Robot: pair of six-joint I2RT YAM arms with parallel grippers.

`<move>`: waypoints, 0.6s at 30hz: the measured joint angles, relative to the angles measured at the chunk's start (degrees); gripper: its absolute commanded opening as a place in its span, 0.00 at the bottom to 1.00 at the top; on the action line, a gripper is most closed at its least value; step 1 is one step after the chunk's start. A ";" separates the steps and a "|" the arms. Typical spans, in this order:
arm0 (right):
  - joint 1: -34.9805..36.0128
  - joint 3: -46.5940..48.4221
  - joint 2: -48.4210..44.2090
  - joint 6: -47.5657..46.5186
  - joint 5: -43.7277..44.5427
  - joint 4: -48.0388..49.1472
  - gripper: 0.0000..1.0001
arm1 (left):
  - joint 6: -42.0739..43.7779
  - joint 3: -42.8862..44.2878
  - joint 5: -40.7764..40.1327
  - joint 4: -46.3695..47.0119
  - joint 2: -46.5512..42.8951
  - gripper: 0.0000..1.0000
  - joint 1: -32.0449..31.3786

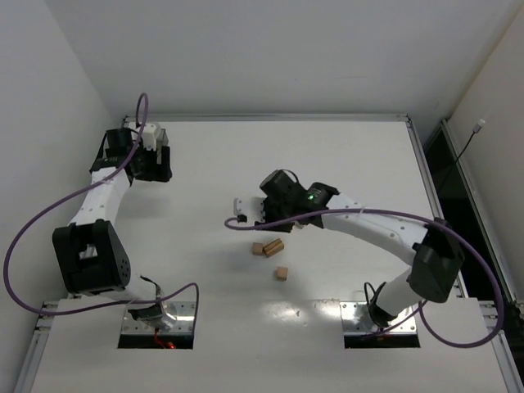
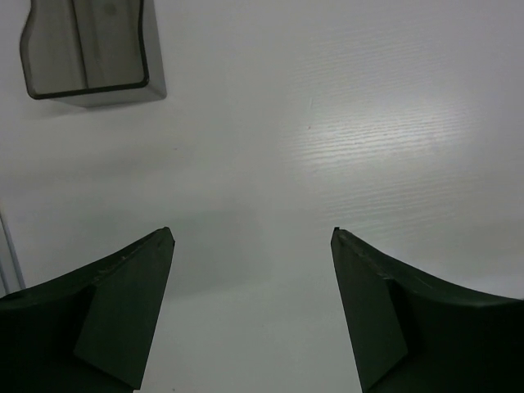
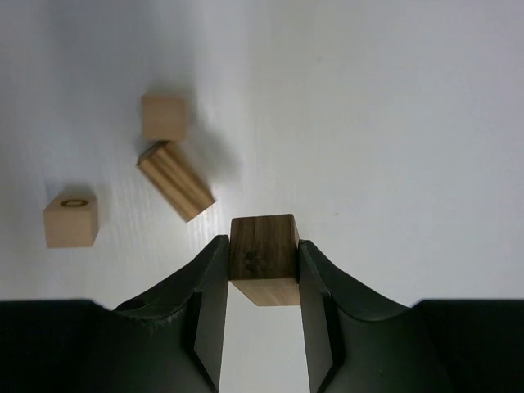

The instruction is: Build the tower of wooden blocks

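My right gripper (image 3: pixel 264 246) is shut on a small brown wood block (image 3: pixel 264 254) and holds it above the white table. In the top view this gripper (image 1: pixel 246 216) hovers just behind three loose wood blocks: a cube (image 1: pixel 258 248), a longer block lying at a slant (image 1: pixel 273 246) and a cube nearer me (image 1: pixel 281 273). In the right wrist view they lie up and left of the held block: a cube (image 3: pixel 164 116), the slanted block (image 3: pixel 176 180), a cube (image 3: pixel 71 219). No stacked tower shows. My left gripper (image 1: pixel 157 160) is open and empty (image 2: pixel 252 237) at the far left.
A dark grey translucent bin (image 2: pixel 90 49) stands ahead and left of the left gripper. The white table (image 1: pixel 344 270) has a raised rim along the back (image 1: pixel 270 117) and right side. Purple cables loop off both arms.
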 measured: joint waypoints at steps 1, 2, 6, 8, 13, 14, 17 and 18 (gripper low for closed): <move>-1.33 0.00 -1.42 0.17 -1.53 1.70 0.00 | -0.50 -0.96 0.39 0.83 -0.22 0.78 0.11; -2.69 0.00 -2.38 0.57 -3.17 3.30 0.00 | -1.11 -2.01 0.83 1.49 -0.50 0.82 0.17; -8.68 -0.50 -3.10 2.91 -10.62 9.03 0.00 | -3.72 -5.38 3.43 2.78 -1.57 0.98 0.31; -12.02 -1.86 -3.10 5.22 -15.15 12.26 0.00 | -4.79 -5.99 4.68 3.34 -1.60 1.00 0.31; -19.39 -5.16 -3.04 11.67 -25.49 19.04 0.00 | -7.13 -7.28 7.21 5.70 -2.19 1.00 0.31; -20.46 -5.95 -2.95 13.27 -27.47 20.81 0.00 | -7.39 -7.67 7.69 6.32 -2.45 1.00 0.31; -23.93 -8.98 -1.97 18.88 -34.29 27.67 0.00 | -8.50 -9.25 9.35 8.11 -3.56 1.00 0.31; -24.83 -9.99 -1.44 20.52 -36.26 30.03 0.00 | -8.79 -9.62 9.86 8.48 -3.76 1.00 0.31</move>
